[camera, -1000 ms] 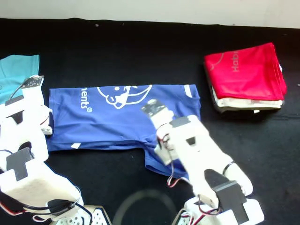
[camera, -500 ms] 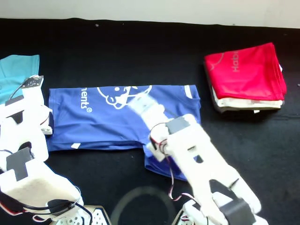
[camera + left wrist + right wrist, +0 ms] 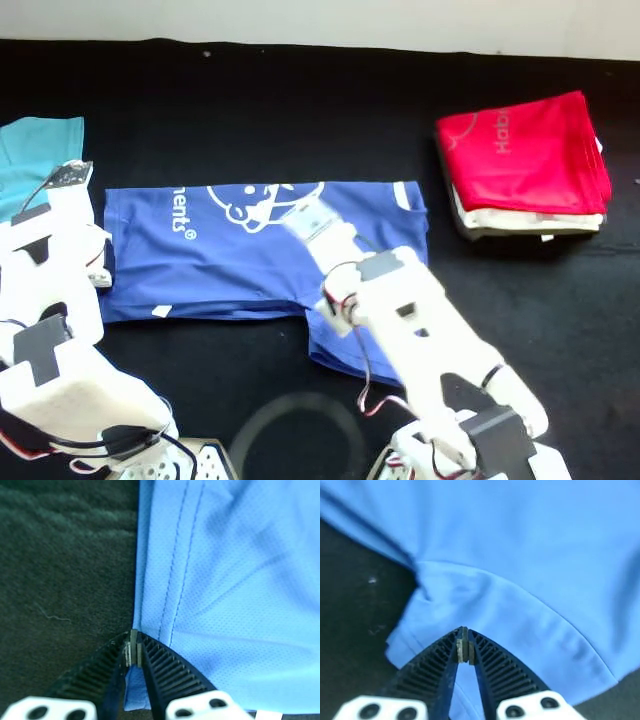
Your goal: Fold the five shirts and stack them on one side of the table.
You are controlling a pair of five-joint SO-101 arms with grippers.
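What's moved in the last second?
The right claw swung left and slightly farther away over the blue shirt, overshooting, then easing back a little. The left claw at the shirt's left edge, the shirt and the red-topped stack stayed put.

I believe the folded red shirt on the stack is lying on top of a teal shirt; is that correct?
Not quite. In the high view, the folded red shirt lies on top of a white shirt, not a teal one. The teal shirt lies apart, at the other end of the table.
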